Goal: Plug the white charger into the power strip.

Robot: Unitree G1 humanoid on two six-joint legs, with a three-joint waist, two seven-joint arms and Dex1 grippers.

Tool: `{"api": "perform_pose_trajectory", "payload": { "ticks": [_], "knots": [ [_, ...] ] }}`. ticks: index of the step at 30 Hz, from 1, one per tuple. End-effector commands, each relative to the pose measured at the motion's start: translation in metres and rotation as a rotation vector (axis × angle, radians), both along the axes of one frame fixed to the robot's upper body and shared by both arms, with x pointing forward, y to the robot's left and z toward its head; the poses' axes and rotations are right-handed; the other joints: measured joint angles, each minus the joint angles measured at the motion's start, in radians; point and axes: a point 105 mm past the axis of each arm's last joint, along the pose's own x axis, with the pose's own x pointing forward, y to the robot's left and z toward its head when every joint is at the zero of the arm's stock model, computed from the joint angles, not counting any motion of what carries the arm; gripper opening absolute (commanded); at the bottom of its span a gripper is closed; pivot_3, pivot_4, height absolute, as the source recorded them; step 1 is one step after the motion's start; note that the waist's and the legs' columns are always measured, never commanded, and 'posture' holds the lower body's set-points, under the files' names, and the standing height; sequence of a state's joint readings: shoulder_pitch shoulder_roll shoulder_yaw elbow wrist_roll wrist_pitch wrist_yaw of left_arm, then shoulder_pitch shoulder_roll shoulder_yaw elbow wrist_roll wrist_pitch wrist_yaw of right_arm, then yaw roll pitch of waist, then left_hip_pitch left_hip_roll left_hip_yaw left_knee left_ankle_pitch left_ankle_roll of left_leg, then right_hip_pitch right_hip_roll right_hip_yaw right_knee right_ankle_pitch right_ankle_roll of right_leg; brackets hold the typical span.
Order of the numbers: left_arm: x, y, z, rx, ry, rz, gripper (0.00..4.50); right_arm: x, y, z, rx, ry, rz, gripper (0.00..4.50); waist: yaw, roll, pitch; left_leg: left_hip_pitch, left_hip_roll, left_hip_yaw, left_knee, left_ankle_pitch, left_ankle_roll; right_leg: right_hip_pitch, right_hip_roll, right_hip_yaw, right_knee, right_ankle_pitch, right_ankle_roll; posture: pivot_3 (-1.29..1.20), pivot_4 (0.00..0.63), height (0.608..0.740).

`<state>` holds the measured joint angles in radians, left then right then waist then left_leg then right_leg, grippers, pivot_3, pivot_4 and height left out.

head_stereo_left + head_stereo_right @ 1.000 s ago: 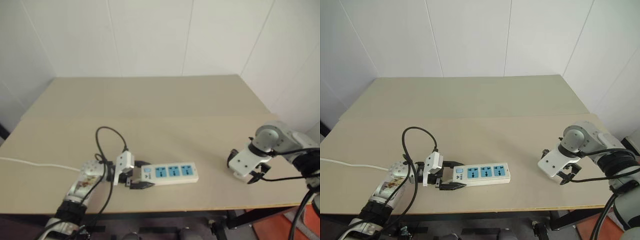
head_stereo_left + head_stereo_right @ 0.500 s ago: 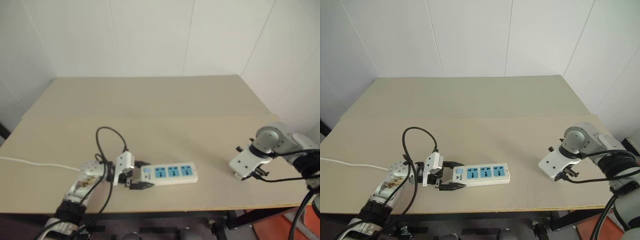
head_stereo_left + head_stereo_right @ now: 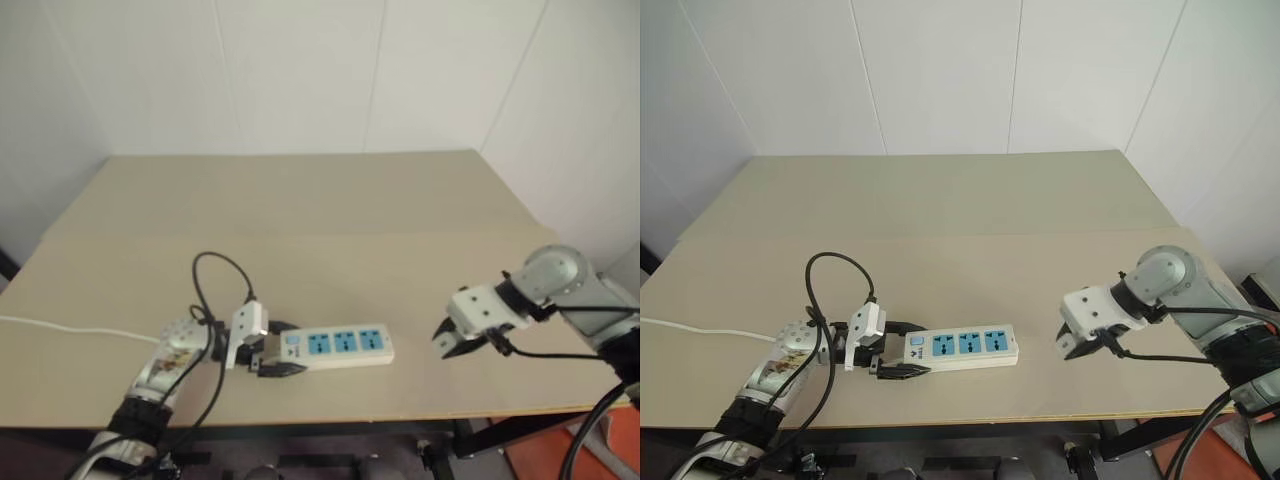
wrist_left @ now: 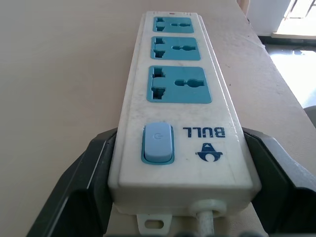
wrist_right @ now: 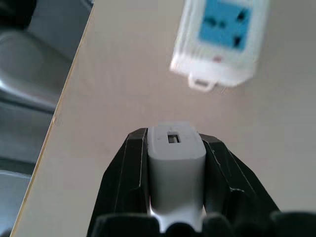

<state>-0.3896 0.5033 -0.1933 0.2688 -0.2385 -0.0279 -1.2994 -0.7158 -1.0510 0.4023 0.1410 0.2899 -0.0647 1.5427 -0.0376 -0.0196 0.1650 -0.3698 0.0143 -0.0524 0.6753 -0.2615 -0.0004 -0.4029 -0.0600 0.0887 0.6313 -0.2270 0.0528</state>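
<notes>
Two end effectors engaged: left (image 4: 175,197) grasping power strip (image 3: 336,346) at switch end, right (image 5: 174,173) clenched on white charger (image 5: 176,153).

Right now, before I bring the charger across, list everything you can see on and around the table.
power strip: one, white with three blue sockets, near the table's front edge, switch end between the left claw's fingers.
white charger: one, white with a dark port, clamped in the right claw, above the table.
white cord: one, running from the table's left edge toward the left arm.
table: one, beige, against white walls.
left claw: black fingers either side of the strip's switch end.
right claw: black fingers shut on the charger, right of the strip.
</notes>
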Motion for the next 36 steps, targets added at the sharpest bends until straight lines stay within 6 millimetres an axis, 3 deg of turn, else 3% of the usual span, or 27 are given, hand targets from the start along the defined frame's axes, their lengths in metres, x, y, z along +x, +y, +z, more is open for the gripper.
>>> {"api": "perform_pose_trajectory", "payload": {
  "ticks": [1,4,8,11,18,21,36],
  "knots": [
    [0.006,-0.003,-0.010,0.037,0.014,0.004,3.29,0.003,0.023,0.034,0.265,0.007,-0.074,1.16,0.006,0.000,0.000,0.000,0.000,0.000,0.000,0.000,0.000,0.000,0.000,0.000,0.000,0.000,0.000,0.00,0.150,0.740],
    [0.011,-0.004,-0.011,0.035,0.006,0.007,3.29,0.006,0.039,0.043,0.419,0.043,-0.141,1.16,0.016,0.000,0.000,-0.001,-0.001,0.000,0.000,0.000,0.000,0.000,0.000,0.000,-0.001,0.000,0.000,0.00,0.150,0.740],
    [0.018,-0.009,-0.007,-0.009,-0.002,0.040,3.29,0.000,0.071,0.051,0.783,0.199,-0.216,1.16,0.023,0.000,0.000,-0.001,0.000,-0.001,0.000,0.000,0.000,-0.001,0.000,-0.001,0.000,0.000,0.000,0.00,0.150,0.740],
    [0.017,-0.010,-0.008,-0.015,0.004,0.034,3.29,0.001,0.083,0.047,0.867,0.229,-0.256,1.16,0.025,0.000,0.000,-0.002,-0.001,-0.001,0.001,0.000,0.000,-0.001,0.000,-0.001,0.000,0.001,0.001,0.00,0.150,0.740],
    [0.009,-0.010,-0.012,-0.018,0.024,0.007,3.29,0.005,0.101,0.030,0.940,0.209,-0.262,1.16,0.023,0.000,-0.001,-0.002,-0.001,-0.001,0.001,0.000,0.000,-0.001,0.000,-0.001,-0.001,0.001,0.002,0.00,0.150,0.740],
    [0.006,-0.008,-0.014,0.003,0.011,-0.016,3.29,0.005,0.109,0.015,0.895,0.180,-0.242,1.16,0.021,0.000,-0.001,-0.002,-0.001,0.000,0.001,0.000,0.000,-0.001,0.000,-0.001,-0.001,0.001,0.002,0.00,0.150,0.740],
    [-0.004,-0.007,-0.017,-0.010,0.060,-0.052,3.29,0.012,0.132,-0.018,0.885,0.168,-0.210,1.16,0.012,0.000,-0.001,-0.002,0.000,0.000,0.000,0.000,0.000,-0.001,0.001,-0.001,-0.001,0.000,0.001,0.00,0.150,0.740]
  ]
}}
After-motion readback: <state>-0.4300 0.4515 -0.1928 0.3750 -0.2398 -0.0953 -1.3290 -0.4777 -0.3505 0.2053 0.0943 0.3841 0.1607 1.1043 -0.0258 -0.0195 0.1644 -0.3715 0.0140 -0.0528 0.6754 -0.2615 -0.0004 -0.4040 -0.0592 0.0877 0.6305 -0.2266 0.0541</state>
